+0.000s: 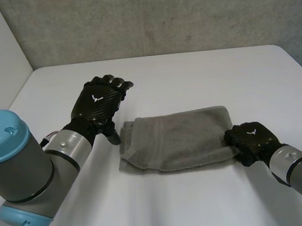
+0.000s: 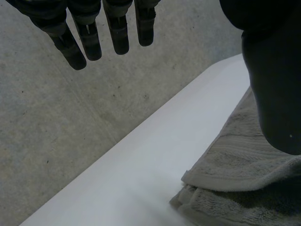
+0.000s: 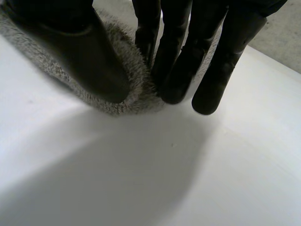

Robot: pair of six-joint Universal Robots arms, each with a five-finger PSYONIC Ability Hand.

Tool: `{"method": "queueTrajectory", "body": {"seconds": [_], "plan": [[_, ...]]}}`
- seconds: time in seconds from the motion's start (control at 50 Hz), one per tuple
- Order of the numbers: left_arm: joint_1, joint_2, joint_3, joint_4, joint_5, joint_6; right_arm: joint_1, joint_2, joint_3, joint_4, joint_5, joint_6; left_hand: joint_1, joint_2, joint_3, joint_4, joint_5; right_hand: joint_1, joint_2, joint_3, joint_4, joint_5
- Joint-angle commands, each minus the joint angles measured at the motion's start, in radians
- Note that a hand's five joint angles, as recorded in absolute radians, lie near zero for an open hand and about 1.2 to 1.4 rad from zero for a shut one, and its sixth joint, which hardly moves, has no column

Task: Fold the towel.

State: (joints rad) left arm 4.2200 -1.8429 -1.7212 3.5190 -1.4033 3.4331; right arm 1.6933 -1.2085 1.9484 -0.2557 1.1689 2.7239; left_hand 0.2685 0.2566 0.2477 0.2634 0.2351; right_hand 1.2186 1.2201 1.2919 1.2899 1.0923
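The grey towel (image 1: 177, 140) lies folded in a long band across the middle of the white desk (image 1: 190, 72). At its right near corner the right hand (image 1: 248, 139) pinches the edge between thumb and curled fingers. The left hand (image 1: 100, 104) is at the towel's left end, its fingers (image 2: 89, 40) straight and holding nothing.

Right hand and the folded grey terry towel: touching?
Touching. Right wrist view: the right hand pinches the end of the grey terry towel between thumb and fingers.
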Motion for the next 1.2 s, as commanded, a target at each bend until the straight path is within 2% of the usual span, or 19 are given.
{"method": "queueTrajectory", "body": {"seconds": [0.02, 0.22, 0.26, 0.32, 0.36, 0.38, 0.42, 0.48, 0.64, 0.7, 0.72, 0.74, 0.76, 0.78, 0.8, 0.92, 0.98, 1.02, 1.2], "plan": [[0.001, 0.004, 0.000, 0.000, 0.000, 0.000, 0.008, -0.031, -0.040, 0.009, 0.012, 0.039, -0.061, -0.049, -0.040, -0.056, -0.202, 0.178, 0.176, 0.104, 0.106, 0.129], [0.003, 0.008, 0.000, 0.000, -0.003, -0.002, 0.152, -0.057, -0.175, 0.029, 0.017, 0.040, -0.061, -0.049, -0.040, -0.056, -0.202, 0.178, 0.176, 0.104, 0.106, 0.129], [0.005, 0.010, 0.002, 0.001, -0.003, -0.002, 0.235, -0.046, -0.279, 0.090, 0.021, 0.039, -0.061, -0.049, -0.040, -0.056, -0.202, 0.178, 0.176, 0.104, 0.106, 0.129], [0.011, 0.021, 0.003, 0.000, -0.005, -0.003, 0.281, -0.036, -0.335, 0.127, 0.021, 0.039, -0.061, -0.049, -0.040, -0.056, -0.202, 0.178, 0.176, 0.104, 0.106, 0.129], [0.017, 0.053, 0.005, 0.001, -0.006, -0.003, 0.380, 0.022, -0.452, 0.177, 0.023, 0.033, -0.061, -0.049, -0.040, -0.056, -0.202, 0.178, 0.176, 0.104, 0.106, 0.129], [0.017, 0.053, 0.005, 0.001, -0.006, -0.003, 0.381, 0.023, -0.453, 0.177, 0.023, 0.033, -0.061, -0.049, -0.040, -0.056, -0.202, 0.178, 0.176, 0.104, 0.106, 0.129], [0.040, 0.083, 0.003, 0.001, -0.006, -0.006, 0.497, 0.119, -0.581, 0.202, 0.021, 0.033, -0.061, -0.049, -0.040, -0.056, -0.202, 0.178, 0.176, 0.104, 0.106, 0.129], [0.070, 0.117, 0.000, 0.001, -0.008, -0.008, 0.575, 0.205, -0.681, 0.210, 0.026, 0.033, -0.061, -0.049, -0.040, -0.056, -0.202, 0.178, 0.176, 0.104, 0.106, 0.129], [0.115, 0.139, -0.012, -0.006, -0.017, -0.008, 0.683, 0.404, -0.835, 0.230, 0.057, 0.031, -0.061, -0.049, -0.040, -0.056, -0.202, 0.178, 0.176, 0.104, 0.106, 0.129], [0.124, 0.139, -0.018, -0.006, -0.023, -0.009, 0.687, 0.426, -0.849, 0.230, 0.064, 0.033, -0.061, -0.049, -0.040, -0.056, -0.202, 0.178, 0.176, 0.104, 0.106, 0.129], [0.130, 0.137, -0.018, -0.006, -0.026, -0.009, 0.687, 0.432, -0.855, 0.230, 0.074, 0.033, -0.064, -0.052, -0.043, -0.059, -0.205, -0.106, -0.108, -0.179, -0.177, -0.154], [0.132, 0.136, -0.018, -0.006, -0.026, -0.011, 0.686, 0.432, -0.853, 0.230, 0.090, 0.034, -0.064, -0.052, -0.043, -0.059, -0.205, -0.577, -0.578, -0.650, -0.648, -0.625], [0.132, 0.136, -0.018, -0.006, -0.026, -0.011, 0.686, 0.432, -0.853, 0.230, 0.091, 0.034, -0.064, -0.052, -0.043, -0.059, -0.205, -0.582, -0.583, -0.655, -0.653, -0.630], [0.132, 0.131, -0.018, -0.006, -0.026, -0.012, 0.683, 0.425, -0.844, 0.230, 0.115, 0.037, -0.064, -0.052, -0.043, -0.059, -0.205, -0.896, -0.897, -0.969, -0.967, -0.944], [0.130, 0.128, -0.018, -0.006, -0.026, -0.017, 0.680, 0.409, -0.833, 0.230, 0.141, 0.039, -0.064, -0.052, -0.043, -0.059, -0.205, -0.945, -0.947, -1.019, -1.017, -0.993], [0.120, 0.122, -0.018, -0.003, -0.025, -0.045, 0.668, 0.293, -0.735, 0.230, 0.193, 0.050, -0.067, -0.055, -0.046, -0.062, -0.208, -1.044, -1.046, -1.117, -1.115, -1.092], [0.118, 0.114, -0.020, -0.002, -0.022, -0.074, 0.657, 0.199, -0.651, 0.225, 0.212, 0.089, -0.067, -0.055, -0.046, -0.062, -0.208, -1.044, -1.046, -1.117, -1.115, -1.092], [0.117, 0.102, -0.021, -0.003, -0.020, -0.089, 0.597, 0.134, -0.580, 0.233, 0.222, 0.164, -0.067, -0.055, -0.046, -0.062, -0.208, -1.044, -1.046, -1.117, -1.115, -1.092], [0.058, -0.022, -0.021, -0.009, -0.016, -0.147, 0.471, 0.098, -0.499, 0.245, 0.215, 0.289, -0.058, -0.046, -0.037, -0.053, -0.199, -1.044, -1.046, -1.117, -1.115, -1.092]]}}
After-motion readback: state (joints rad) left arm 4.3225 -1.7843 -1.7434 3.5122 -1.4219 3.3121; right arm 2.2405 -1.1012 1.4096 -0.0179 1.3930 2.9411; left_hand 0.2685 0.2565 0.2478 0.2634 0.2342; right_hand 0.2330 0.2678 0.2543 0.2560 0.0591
